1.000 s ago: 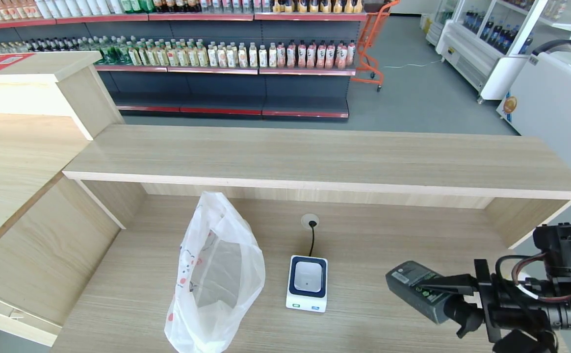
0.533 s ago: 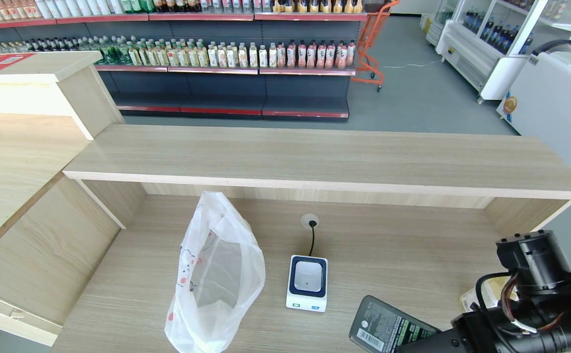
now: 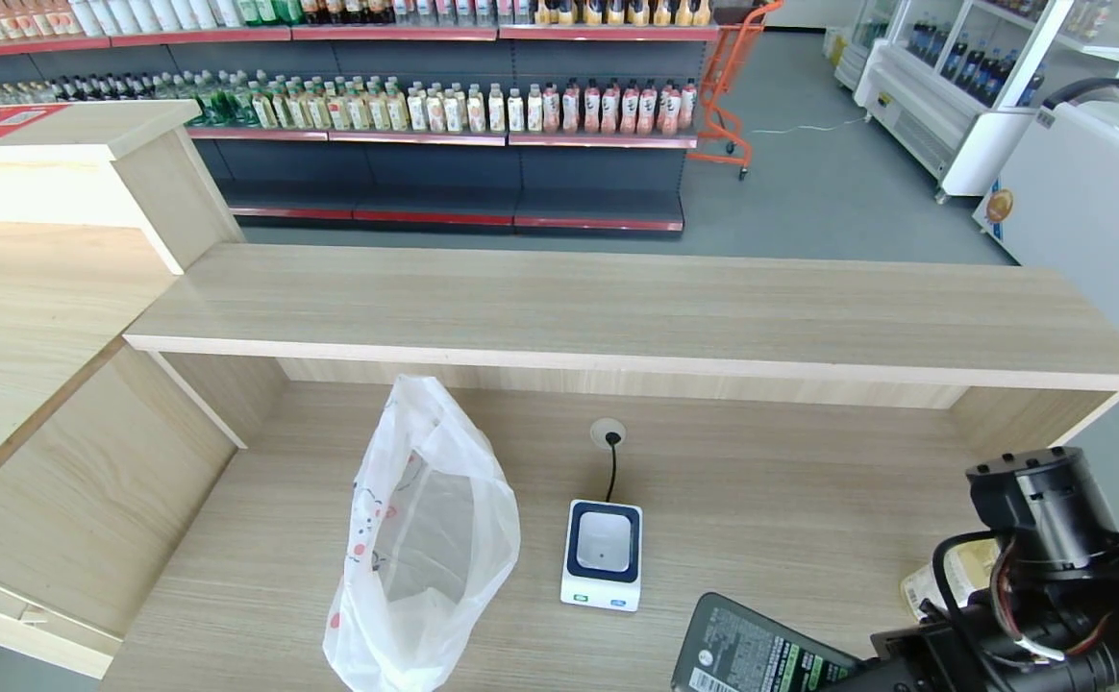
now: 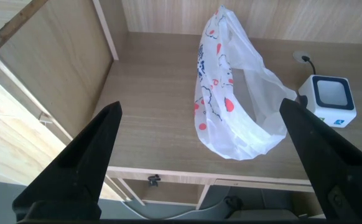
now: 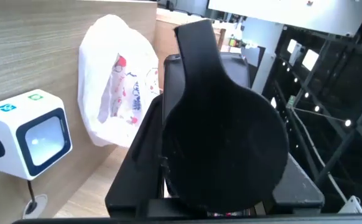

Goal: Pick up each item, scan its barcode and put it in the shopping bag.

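A dark pouch [image 3: 750, 655] with a barcode label facing up hangs low over the counter's front edge, right of the scanner. My right gripper [image 3: 862, 668] is shut on its right end; the same pouch [image 5: 224, 143] looms close in the right wrist view. The white scanner [image 3: 603, 554] with its dark window sits mid-counter, its cable running back to a grommet. The white shopping bag [image 3: 425, 548] stands open to the scanner's left. My left gripper [image 4: 199, 104] hangs open above the counter's front, with the bag [image 4: 231, 112] and scanner [image 4: 331, 99] below it.
A pale packet [image 3: 944, 577] lies on the counter at the right, partly hidden behind my right arm. A raised wooden ledge [image 3: 636, 317] runs along the back and a side panel [image 3: 88, 500] walls the left. Bare counter lies between scanner and packet.
The right arm has swung up and towards the front edge, turning the pouch so its barcode side faces up. In the last half second it edged slightly left. Bag and scanner are still.
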Controlling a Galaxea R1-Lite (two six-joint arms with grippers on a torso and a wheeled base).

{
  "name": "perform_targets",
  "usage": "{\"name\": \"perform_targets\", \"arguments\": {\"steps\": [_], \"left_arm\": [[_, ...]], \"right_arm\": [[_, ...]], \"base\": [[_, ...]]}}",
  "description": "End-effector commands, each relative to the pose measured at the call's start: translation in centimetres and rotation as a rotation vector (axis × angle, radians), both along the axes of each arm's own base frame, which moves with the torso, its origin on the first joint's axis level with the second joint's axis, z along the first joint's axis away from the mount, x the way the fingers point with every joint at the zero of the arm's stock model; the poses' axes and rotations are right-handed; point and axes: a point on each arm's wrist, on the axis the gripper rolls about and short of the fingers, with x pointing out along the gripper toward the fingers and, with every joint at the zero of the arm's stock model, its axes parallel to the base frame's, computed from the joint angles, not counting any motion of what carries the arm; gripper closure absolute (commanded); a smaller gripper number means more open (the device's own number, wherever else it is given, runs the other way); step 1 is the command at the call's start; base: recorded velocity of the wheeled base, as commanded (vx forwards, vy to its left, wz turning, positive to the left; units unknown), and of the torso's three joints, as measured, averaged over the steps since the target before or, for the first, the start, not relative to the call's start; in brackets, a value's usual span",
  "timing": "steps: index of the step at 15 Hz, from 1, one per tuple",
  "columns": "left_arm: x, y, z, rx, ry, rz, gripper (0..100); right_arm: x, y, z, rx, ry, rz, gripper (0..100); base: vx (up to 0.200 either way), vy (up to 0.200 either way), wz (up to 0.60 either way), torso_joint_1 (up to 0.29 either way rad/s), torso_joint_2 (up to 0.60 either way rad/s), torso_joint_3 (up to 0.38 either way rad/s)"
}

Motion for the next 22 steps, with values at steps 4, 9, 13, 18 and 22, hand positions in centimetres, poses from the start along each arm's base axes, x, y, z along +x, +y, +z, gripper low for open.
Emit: {"name": "perform_targets", "arguments": {"steps": [4,9,13,18,22], "left_arm": [[0.0,0.0,0.0,-0.001,0.0,0.0,0],[0.0,0.0,0.0,-0.001,0.0,0.0,0],[0.0,0.0,0.0,-0.001,0.0,0.0,0],[0.0,0.0,0.0,-0.001,0.0,0.002,0],[0.0,0.0,0.0,-0.001,0.0,0.0,0]], "right_arm": [[0.1,0.5,0.0,0.003,-0.049,0.041,100],[1.1,0.9,0.6,0.016,-0.081,0.039,100],[1.1,1.0,0.5,0.016,-0.077,0.042,100],[1.1,1.0,0.5,0.015,-0.076,0.042,100],[1.1,0.9,0.5,0.01,0.028,0.001,100]], "base": [[0.0,0.0,0.0,0.0,0.0,0.0],[0.0,0.0,0.0,0.0,0.0,0.0],[0.0,0.0,0.0,0.0,0.0,0.0],[0.0,0.0,0.0,0.0,0.0,0.0],[0.0,0.0,0.0,0.0,0.0,0.0]]}}
